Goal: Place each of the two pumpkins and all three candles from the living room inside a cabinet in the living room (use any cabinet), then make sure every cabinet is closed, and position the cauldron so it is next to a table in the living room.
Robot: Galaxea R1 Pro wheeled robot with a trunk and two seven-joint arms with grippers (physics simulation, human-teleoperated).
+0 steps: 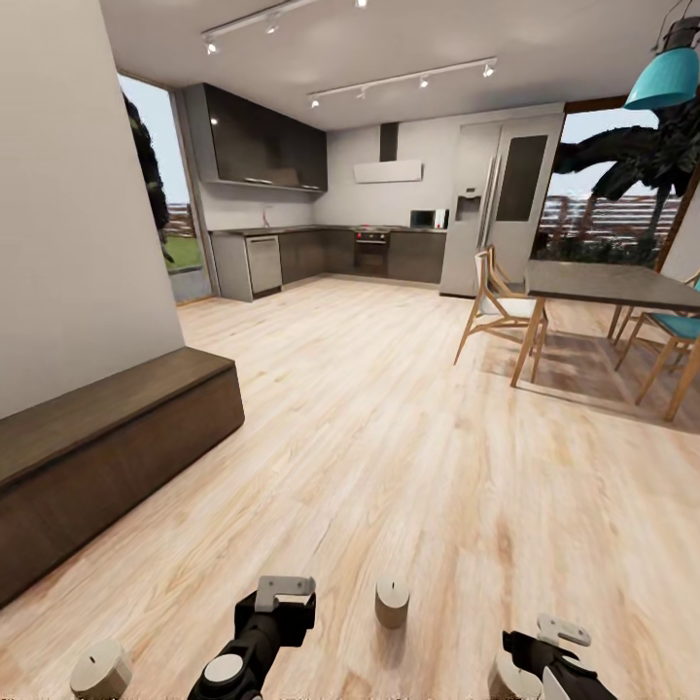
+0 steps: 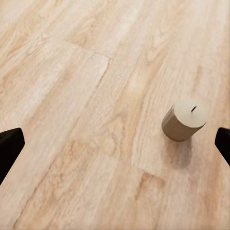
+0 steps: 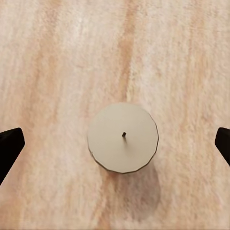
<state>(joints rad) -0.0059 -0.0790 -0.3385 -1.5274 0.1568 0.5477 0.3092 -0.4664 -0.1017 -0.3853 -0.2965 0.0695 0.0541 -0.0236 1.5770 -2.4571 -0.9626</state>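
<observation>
Hovering over candles on a living-room floor

Three candles are being shown standing upright on the pale wood floor in the head view. A middle candle is being seen between the two arms, a left candle near the lower left corner, and a right candle is being partly hidden by the right gripper. The left gripper is being held low, just beside the middle candle and apart from it.

In the right wrist view, a candle is being looked at from straight above, its dark wick centred, with the black fingertips spread wide at either edge and touching nothing. In the left wrist view, a candle is being seen off towards one fingertip; those fingers are likewise spread apart and empty.

A long, low dark-brown cabinet is being shown against the wall on the left, apparently closed, though its front is being viewed at a steep angle. A dining table with chairs and a kitchen are being seen farther back.
</observation>
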